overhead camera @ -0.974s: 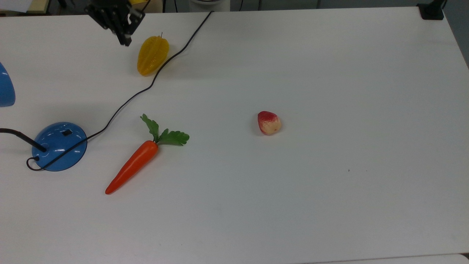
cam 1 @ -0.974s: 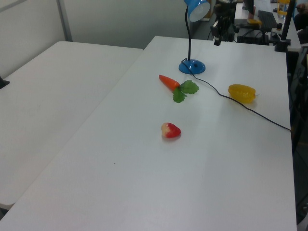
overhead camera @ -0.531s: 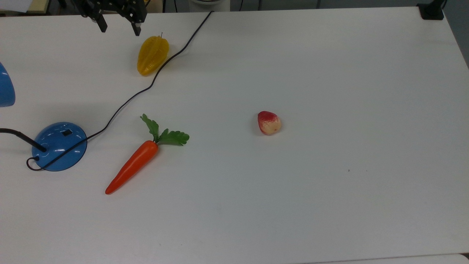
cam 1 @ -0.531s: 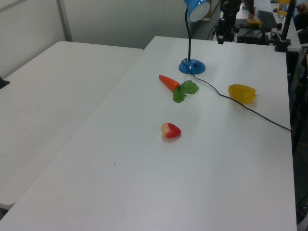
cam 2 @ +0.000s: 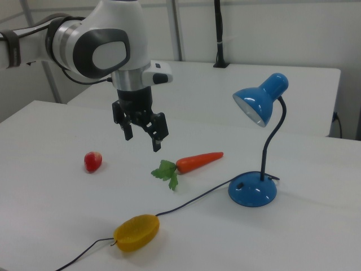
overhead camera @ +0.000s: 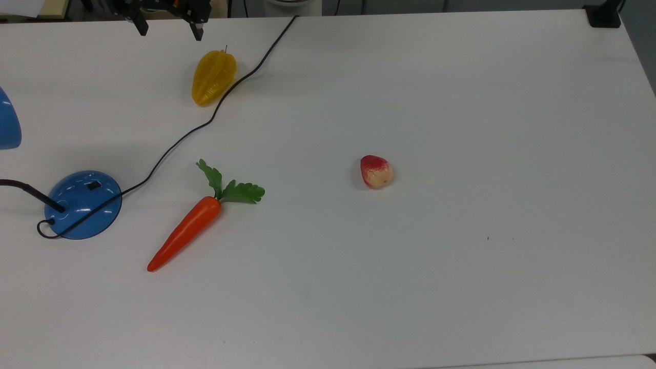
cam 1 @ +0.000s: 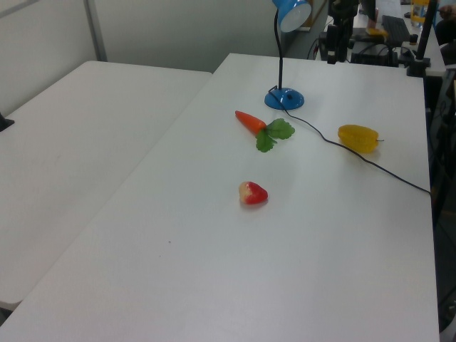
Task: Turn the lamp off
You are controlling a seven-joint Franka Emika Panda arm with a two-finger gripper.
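The white table carried a carrot and, at the top view's left, the lamp — switch on its base. Farther back, the gripper hung raised, fingers spread, holding nothing. Judged step: approach — next, descend and press the switch.

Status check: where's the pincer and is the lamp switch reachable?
Pincer open, empty, raised above table. Lamp untouched; switch unobstructed. Starfruit nearby, not blocking.
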